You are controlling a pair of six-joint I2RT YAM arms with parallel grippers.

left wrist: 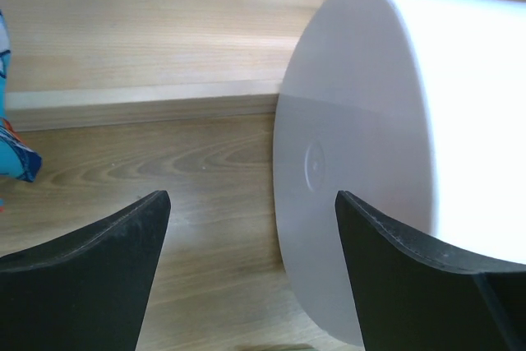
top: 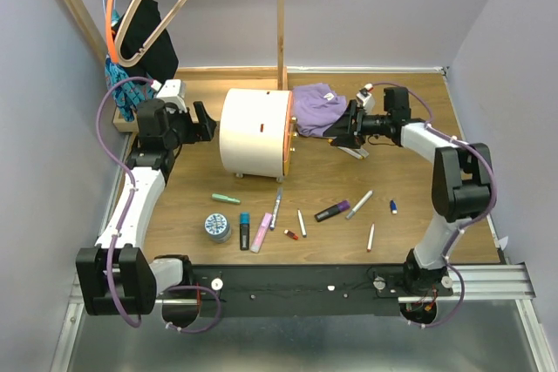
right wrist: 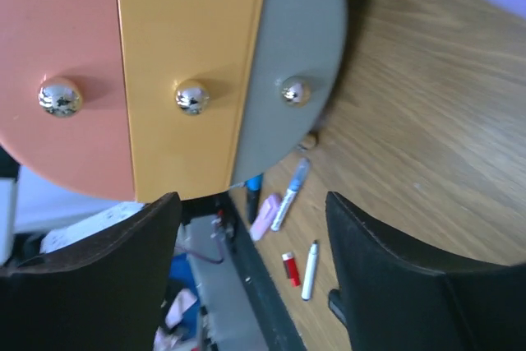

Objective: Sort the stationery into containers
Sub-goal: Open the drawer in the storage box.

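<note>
The table (top: 418,215) is bare wood. Its near edge is hidden under the arms' rail.

The drum (top: 253,132) lies on its side at the back centre, with nothing in it that can be seen. From above its orange face shows only as a thin rim on the right. The right wrist view shows that face (right wrist: 189,39) close up, cut off at the top and left, with pink, orange and grey panels, each bearing a shiny knob. The left wrist view shows only the blank white back (left wrist: 411,121).

The left gripper (top: 205,121) is just left of the drum, jaws wide apart, holding nothing. The right gripper (top: 336,132) faces the orange side, also spread and empty.

The cloth (top: 318,106) is partly hidden behind the right gripper.

The rest lies loose along the front: tin (top: 218,226), black marker (top: 245,231), pink marker (top: 261,233), purple marker (top: 332,211), green marker (top: 226,199), white pens (top: 359,205). A red bit (top: 290,234) is too small to identify.
</note>
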